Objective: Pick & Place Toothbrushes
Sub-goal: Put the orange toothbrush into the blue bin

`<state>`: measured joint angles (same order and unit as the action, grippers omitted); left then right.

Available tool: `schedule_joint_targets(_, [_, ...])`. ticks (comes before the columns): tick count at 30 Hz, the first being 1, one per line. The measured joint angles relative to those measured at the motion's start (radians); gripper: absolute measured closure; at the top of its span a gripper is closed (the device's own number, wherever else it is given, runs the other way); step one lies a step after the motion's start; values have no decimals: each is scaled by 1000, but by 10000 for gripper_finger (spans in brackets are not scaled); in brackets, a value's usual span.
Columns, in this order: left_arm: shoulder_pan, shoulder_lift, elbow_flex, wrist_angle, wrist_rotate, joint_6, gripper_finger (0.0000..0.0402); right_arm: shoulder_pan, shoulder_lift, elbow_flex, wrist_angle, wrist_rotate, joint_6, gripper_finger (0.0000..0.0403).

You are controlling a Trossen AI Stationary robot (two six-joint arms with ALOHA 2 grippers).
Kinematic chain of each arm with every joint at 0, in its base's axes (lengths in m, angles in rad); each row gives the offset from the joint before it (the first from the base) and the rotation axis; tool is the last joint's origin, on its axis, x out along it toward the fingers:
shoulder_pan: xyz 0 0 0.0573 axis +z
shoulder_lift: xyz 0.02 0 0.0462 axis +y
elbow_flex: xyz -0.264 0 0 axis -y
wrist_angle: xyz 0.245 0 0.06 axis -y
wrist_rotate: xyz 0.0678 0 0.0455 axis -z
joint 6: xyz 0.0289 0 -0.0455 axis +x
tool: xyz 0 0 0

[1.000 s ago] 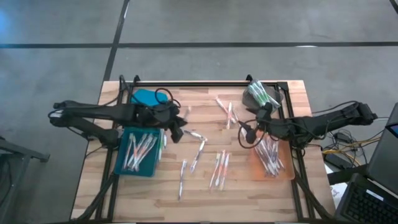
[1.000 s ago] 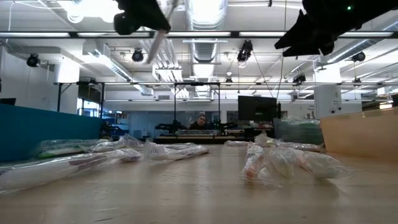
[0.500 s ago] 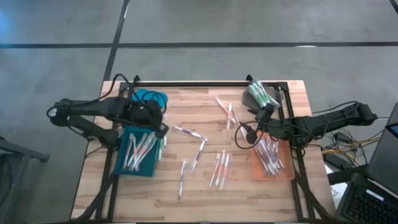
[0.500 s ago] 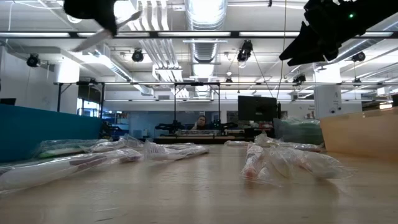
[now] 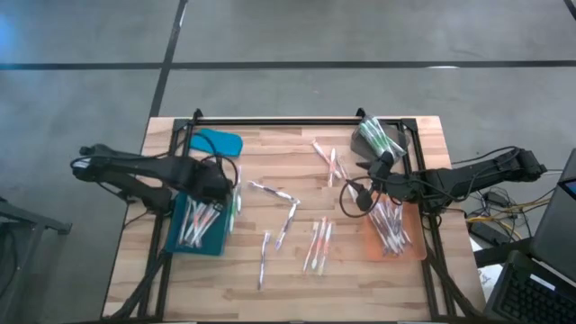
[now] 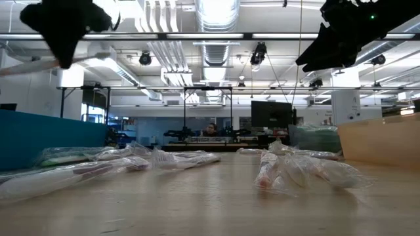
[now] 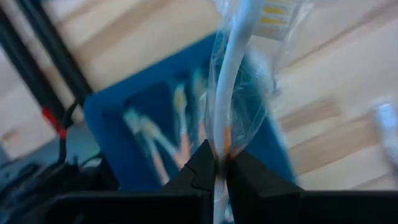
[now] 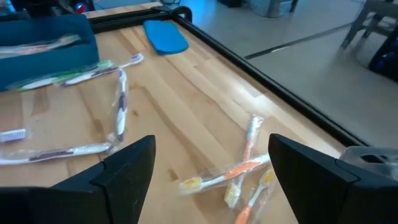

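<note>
Left gripper (image 7: 216, 167), clamped on a wrapped toothbrush (image 7: 233, 81), hangs above the blue tray (image 5: 200, 236). Right gripper (image 5: 357, 192), spread wide and empty, hovers beside the orange tray (image 5: 417, 248). Loose toothbrushes (image 5: 317, 245) lie mid-surface (image 5: 297, 274).

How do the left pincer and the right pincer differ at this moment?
The left pincer is shut on a wrapped toothbrush; the right pincer is open and empty. The left pincer is above the blue tray; the right pincer is beside the orange tray. Both are raised off the table.
</note>
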<state>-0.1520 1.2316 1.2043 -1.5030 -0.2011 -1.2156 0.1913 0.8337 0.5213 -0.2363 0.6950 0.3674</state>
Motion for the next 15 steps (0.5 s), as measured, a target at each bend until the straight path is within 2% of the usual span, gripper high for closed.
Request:
schedule_joint_targets(6, [0, -6, -151, 31, 106, -27, 378, 0, 0, -12, 2, -19, 26, 96])
schedule_joint_targets(15, [0, -50, -350, 251, 238, -56, 378, 0, 0, -31, 0, -25, 52, 67])
